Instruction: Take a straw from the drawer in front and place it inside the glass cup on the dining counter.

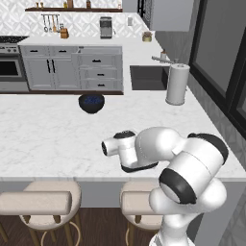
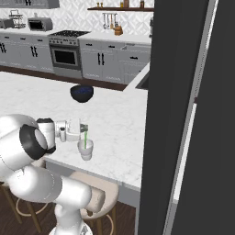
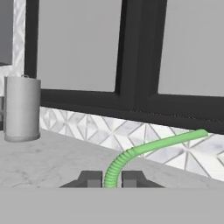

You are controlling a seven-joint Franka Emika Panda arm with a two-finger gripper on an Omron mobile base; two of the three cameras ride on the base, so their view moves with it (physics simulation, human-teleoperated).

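My gripper [image 2: 83,129] hangs over the near edge of the dining counter [image 2: 117,124], shut on the straw [image 2: 85,139]. The thin green straw runs down from the fingers, and its lower end dips past the rim of the glass cup [image 2: 86,151], which stands upright on the marble right below. In the hand view the straw [image 3: 148,146] rises from between the two fingertips [image 3: 90,178] and bends off to the right. Across the aisle a stack of light grey drawers [image 1: 99,73] with black bar handles looks shut.
A dark blue bowl [image 1: 91,103] sits farther back on the counter [image 1: 43,139]. The white paper-towel roll [image 1: 177,84] stands by the sink [image 1: 148,77] at the right. Beige stools [image 1: 41,202] line the counter's near edge. Dark window frames [image 2: 183,114] border the right side.
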